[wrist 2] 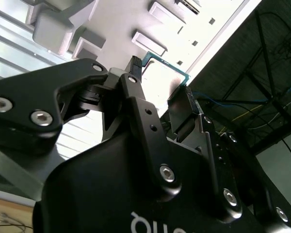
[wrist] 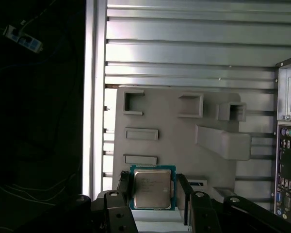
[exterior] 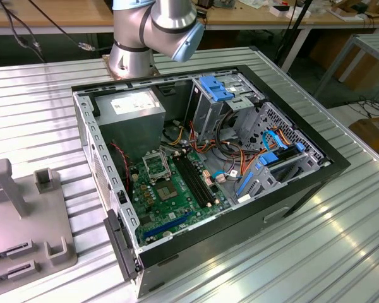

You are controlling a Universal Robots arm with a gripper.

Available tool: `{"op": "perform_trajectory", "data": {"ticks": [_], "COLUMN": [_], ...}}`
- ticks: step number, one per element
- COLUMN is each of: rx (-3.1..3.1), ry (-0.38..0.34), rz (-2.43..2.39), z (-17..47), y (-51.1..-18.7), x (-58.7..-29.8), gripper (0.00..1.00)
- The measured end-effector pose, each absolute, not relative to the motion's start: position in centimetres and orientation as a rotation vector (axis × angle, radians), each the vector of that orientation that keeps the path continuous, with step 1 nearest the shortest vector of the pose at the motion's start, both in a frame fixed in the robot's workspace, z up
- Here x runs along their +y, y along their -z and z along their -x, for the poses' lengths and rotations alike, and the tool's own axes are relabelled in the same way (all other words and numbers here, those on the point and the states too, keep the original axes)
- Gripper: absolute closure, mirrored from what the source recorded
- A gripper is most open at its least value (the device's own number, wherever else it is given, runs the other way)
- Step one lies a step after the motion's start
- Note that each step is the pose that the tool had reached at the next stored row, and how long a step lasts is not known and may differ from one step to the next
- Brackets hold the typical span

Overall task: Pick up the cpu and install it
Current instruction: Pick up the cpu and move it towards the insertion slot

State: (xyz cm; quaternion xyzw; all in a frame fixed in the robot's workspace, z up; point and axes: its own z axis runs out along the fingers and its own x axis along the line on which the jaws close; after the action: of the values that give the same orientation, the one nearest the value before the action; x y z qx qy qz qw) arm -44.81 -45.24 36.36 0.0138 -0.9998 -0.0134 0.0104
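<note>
- The hand (wrist: 153, 182) grips the cpu (wrist: 153, 189) by two opposite edges, fingers (wrist: 124, 187) shut on its sides, apparently to spare the metal top.
- The chip hangs flat, seemingly lifted above the grey holder tray (wrist: 184, 141).
- On the desk (exterior: 316, 252), the open computer case (exterior: 240, 233) lies on its side, its socket (exterior: 156, 165) facing up and reachable from above.

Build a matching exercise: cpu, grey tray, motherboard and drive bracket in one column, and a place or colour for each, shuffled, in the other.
1. cpu
2. grey tray
3. motherboard
4. drive bracket

A. blue
B. green, inside the open case
C. between the fingers
D. on the ribbed table, beside the case

Pairs: 1-C, 2-D, 3-B, 4-A.
</note>
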Motion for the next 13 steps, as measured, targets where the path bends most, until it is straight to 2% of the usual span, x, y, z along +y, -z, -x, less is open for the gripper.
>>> {"op": "perform_trajectory", "data": {"ticks": [13], "rx": [-3.119], "ry": [0.042], "rz": [-0.043], "z": [43.2], "y": [-36.4], "x": [-45.2], "gripper": [0.53]}}
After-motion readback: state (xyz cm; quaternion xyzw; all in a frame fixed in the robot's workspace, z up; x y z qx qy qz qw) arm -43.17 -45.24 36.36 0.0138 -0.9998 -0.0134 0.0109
